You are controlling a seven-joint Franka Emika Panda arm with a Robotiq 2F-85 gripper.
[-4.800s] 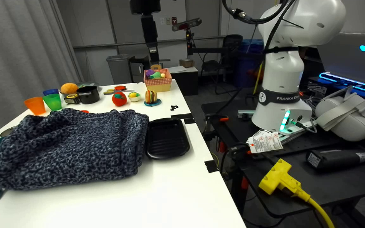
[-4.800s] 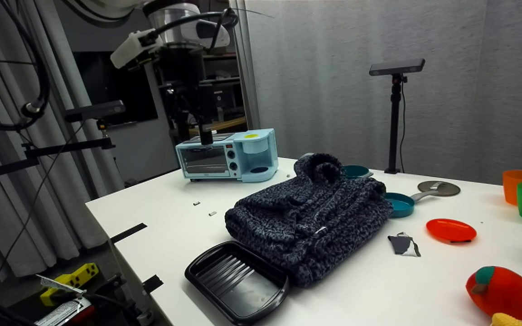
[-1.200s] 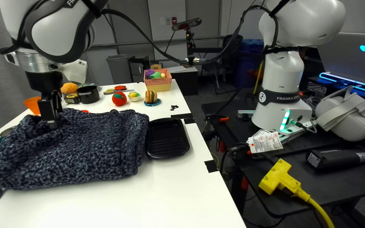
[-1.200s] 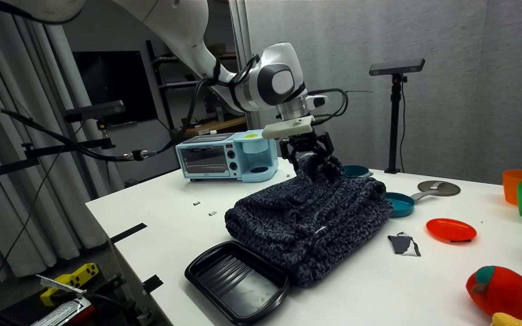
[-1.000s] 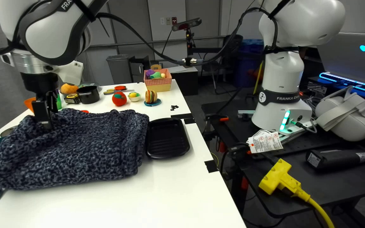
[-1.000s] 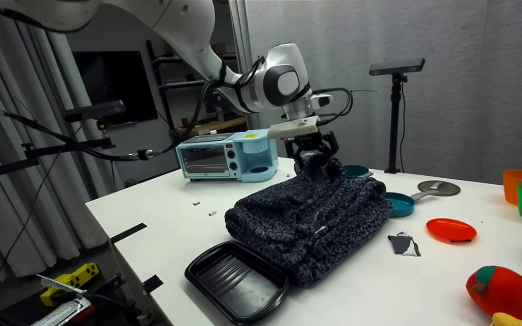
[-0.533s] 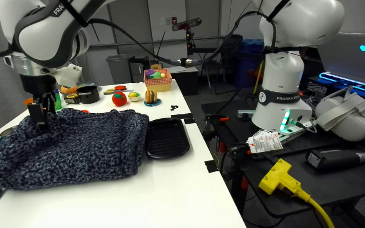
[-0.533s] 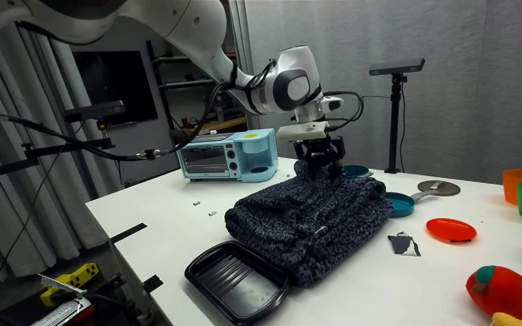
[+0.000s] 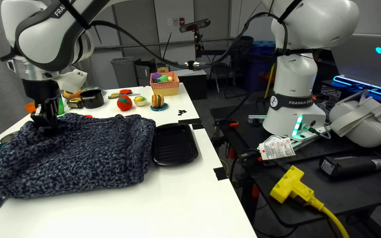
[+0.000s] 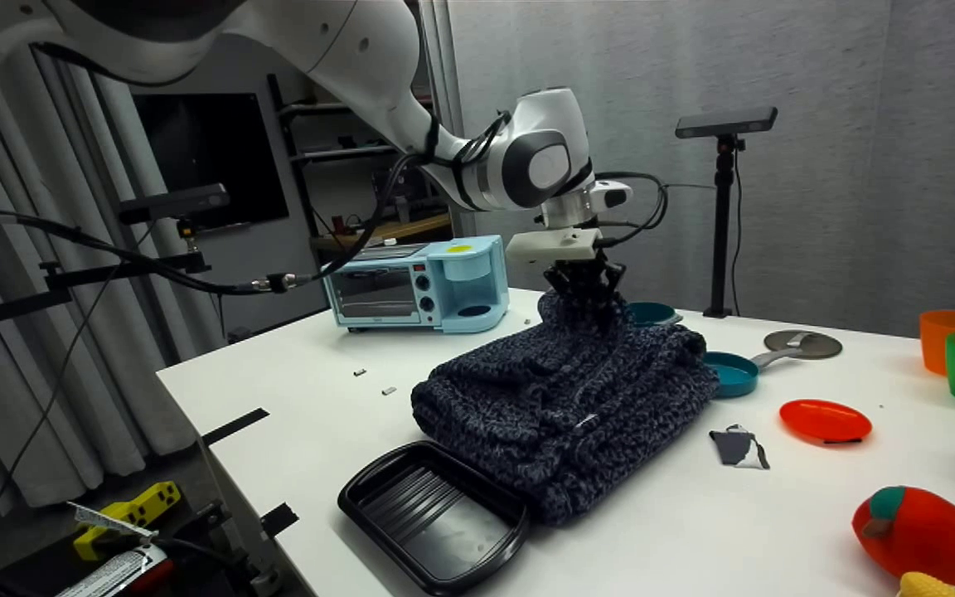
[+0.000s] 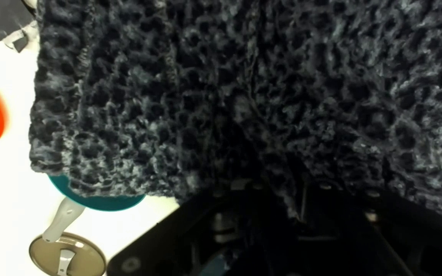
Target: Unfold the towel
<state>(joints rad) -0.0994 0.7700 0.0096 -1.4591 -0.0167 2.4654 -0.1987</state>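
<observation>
The towel point(image 9: 88, 158), mottled navy and grey, lies folded in a thick heap on the white table. A rolled hump rises at its far end in an exterior view point(image 10: 560, 406). My gripper point(image 10: 585, 313) points down into that hump, its fingertips sunk in the cloth and hidden in both exterior views. In the wrist view the towel point(image 11: 129, 99) fills most of the picture. There a ridge of cloth runs up between the two dark fingers of the gripper point(image 11: 276, 191), which stand close together and pinch it. The picture is very dark around the pads.
A black tray point(image 10: 436, 522) sits against the towel's near side. A teal pan point(image 10: 730, 373) touches another edge, with a lid point(image 10: 803, 344) beyond. A light-blue toaster oven point(image 10: 415, 286) stands behind. A red plate point(image 10: 826, 421) and toy tomato point(image 10: 925, 535) lie farther along.
From beside the toaster oven, my arm has come over the towel and down onto its hump. In the last half second the fingers have closed together on the cloth. The towel has barely moved.
</observation>
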